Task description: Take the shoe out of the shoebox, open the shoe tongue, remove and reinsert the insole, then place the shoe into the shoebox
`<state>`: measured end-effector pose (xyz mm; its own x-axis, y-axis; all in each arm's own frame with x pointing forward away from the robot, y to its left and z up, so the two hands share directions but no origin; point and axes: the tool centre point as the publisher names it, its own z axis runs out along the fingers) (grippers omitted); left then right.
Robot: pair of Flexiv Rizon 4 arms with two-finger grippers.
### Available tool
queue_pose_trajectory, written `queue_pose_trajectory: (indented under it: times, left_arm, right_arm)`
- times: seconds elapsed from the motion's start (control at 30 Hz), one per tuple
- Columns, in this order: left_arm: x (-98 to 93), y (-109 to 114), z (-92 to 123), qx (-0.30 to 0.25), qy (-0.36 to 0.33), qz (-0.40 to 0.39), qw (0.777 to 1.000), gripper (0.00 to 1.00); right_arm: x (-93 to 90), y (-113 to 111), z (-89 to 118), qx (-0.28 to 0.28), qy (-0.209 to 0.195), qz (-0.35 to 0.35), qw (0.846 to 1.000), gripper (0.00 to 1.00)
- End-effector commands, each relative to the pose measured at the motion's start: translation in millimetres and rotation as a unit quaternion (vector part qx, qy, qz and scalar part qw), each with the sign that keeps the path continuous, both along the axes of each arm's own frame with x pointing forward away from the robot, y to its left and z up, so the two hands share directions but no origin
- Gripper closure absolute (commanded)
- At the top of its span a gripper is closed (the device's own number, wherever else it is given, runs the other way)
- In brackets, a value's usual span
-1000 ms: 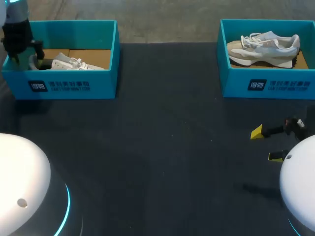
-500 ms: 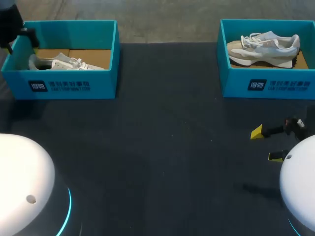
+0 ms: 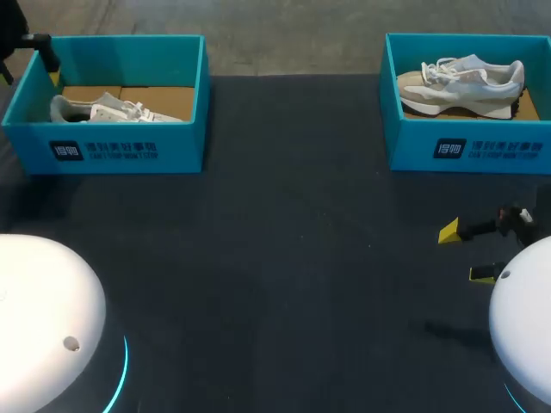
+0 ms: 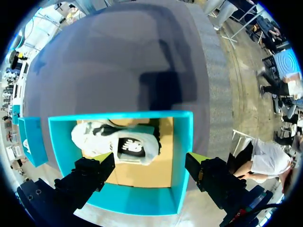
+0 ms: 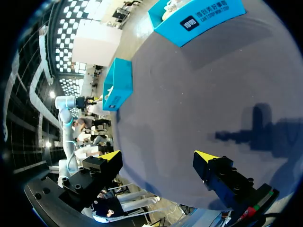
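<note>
teal box (image 3: 129, 151) with the shoe (image 3: 112, 109) in it, your left claw (image 4: 150, 160) spread wide above
it holds nothing, hanging over the box's end. your right claw (image 3: 465, 252) is apart too, high over the table (image 3: 275, 258), near a second box (image 3: 469, 151) holding a second shoe (image 3: 465, 84).

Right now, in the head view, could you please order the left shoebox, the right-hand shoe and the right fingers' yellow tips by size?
Largest: the left shoebox.
Next: the right-hand shoe.
Smallest: the right fingers' yellow tips, though nearer the camera.
</note>
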<state>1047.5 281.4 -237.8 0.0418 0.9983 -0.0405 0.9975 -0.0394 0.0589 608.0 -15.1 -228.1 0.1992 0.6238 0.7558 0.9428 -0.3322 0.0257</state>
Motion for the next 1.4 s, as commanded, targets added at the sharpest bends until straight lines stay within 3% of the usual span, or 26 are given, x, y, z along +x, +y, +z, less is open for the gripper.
queue_pose_trajectory:
  times: [0.03,0.27,0.63,1.23,1.4]
  left_arm:
    - [-15.4,-1.6,12.1,-0.001,-0.007,-0.004,1.0,0.0]
    - [-29.6,-7.1,28.5,-0.024,0.001,-0.012,1.0,0.0]
    - [-48.9,-16.6,31.8,-0.035,0.022,-0.026,0.999,0.0]
    - [-48.9,-16.6,31.8,-0.035,0.022,-0.026,0.999,0.0]
    - [-48.9,-16.6,31.8,-0.035,0.022,-0.026,0.999,0.0]
  right_arm:
    - [-9.5,-0.9,4.1,-0.003,-0.003,-0.005,1.0,0.0]
    - [-9.5,-0.9,4.1,-0.003,-0.003,-0.005,1.0,0.0]
    - [-9.5,-0.9,4.1,-0.003,-0.003,-0.005,1.0,0.0]
    - [-7.9,-1.3,5.2,-0.003,-0.006,-0.006,1.0,0.0]
    - [1.3,0.0,17.2,-0.038,-0.012,0.002,0.999,0.0]
